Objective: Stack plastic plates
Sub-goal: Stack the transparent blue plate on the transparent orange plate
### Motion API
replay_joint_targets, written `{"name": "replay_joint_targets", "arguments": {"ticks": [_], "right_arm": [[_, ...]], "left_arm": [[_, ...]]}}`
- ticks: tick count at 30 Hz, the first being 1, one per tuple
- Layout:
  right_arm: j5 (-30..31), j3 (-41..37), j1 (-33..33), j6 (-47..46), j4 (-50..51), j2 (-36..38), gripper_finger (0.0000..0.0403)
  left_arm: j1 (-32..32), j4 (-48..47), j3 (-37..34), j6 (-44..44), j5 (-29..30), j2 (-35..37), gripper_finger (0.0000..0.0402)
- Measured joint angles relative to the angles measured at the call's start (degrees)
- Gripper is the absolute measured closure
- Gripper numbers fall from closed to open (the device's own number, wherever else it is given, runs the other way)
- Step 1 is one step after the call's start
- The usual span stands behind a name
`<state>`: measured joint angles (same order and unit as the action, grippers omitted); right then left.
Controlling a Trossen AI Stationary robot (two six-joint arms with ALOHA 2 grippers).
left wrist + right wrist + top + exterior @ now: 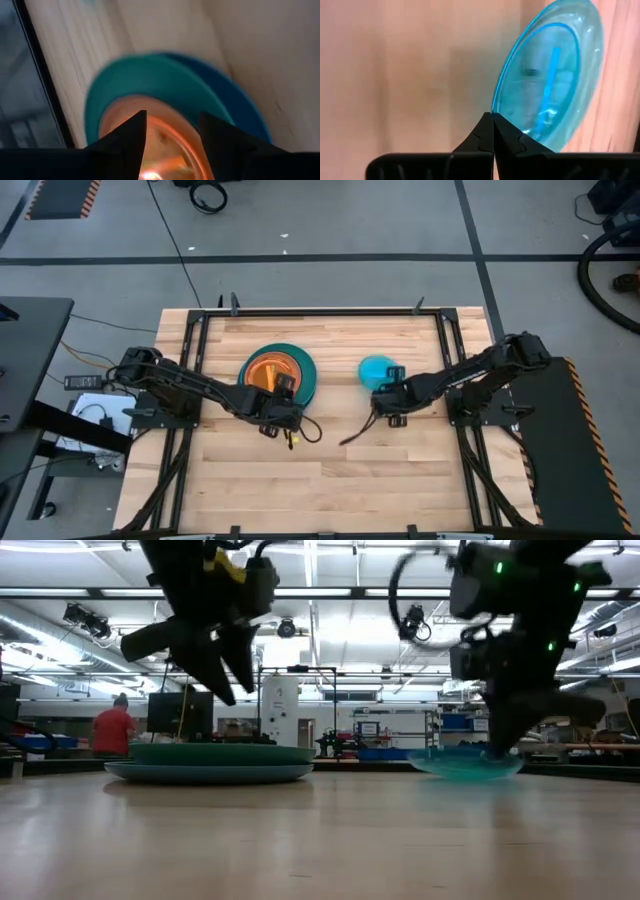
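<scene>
Stack [279, 373] half hidden under left end effector [280, 394]

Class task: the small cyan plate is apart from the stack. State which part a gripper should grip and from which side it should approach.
Grip the thin rim of the cyan plate, on the edge nearest the right gripper. The plate is shallow, so probably only its slightly raised rim offers a pinch; come in low from that side.

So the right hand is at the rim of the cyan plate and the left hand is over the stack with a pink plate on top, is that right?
Not quite: the top plate of the stack is orange, not pink, as the high view and left wrist view show. The rest holds: the right hand is at the rim of the cyan plate, fingers closed, and the left hand is over the stack, fingers apart.
</scene>
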<state>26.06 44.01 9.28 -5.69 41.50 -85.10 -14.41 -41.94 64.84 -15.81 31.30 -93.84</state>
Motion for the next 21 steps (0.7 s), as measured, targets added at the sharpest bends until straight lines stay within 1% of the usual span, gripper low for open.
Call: {"name": "replay_joint_targets", "arguments": {"ticks": [2,4,8,11,13,17,19,21], "right_arm": [[0.07,2.15,2.01,0.76,0.32,0.0,0.0401],[0.93,4.32,3.71,1.55,0.3,0.0,0.0401],[1.1,7.92,5.9,3.37,-1.47,0.02,0.0401],[-0.49,9.41,6.89,5.88,-4.41,0.04,0.0401],[-1.75,10.07,7.49,7.49,-6.26,0.04,0.0401],[-6.2,11.34,8.51,9.22,-8.72,0.04,0.0402],[-8.69,12.04,8.8,9.12,-9.68,0.04,0.0402],[-9.55,12.59,9.2,8.98,-10.53,0.04,0.0402]], "left_arm": [[-0.07,3.25,0.0,-5.42,-0.08,0.0,0.0214],[-0.05,6.92,0.0,-8.78,-0.2,0.0,0.0214],[0.0,16.58,0.0,-11.82,-0.02,0.0,0.0214],[-0.04,22.23,0.0,-13.42,-0.2,0.0,0.0214],[-0.05,24.52,0.0,-13.45,-2.47,0.0,0.0214],[0.9,26.94,0.0,-13.54,-11.07,-0.04,0.0214],[1.17,28.4,0.0,-13.59,-11.64,-0.45,0.0217],[1.44,28.79,0.0,-14.43,-11.68,-0.81,0.022]]}}
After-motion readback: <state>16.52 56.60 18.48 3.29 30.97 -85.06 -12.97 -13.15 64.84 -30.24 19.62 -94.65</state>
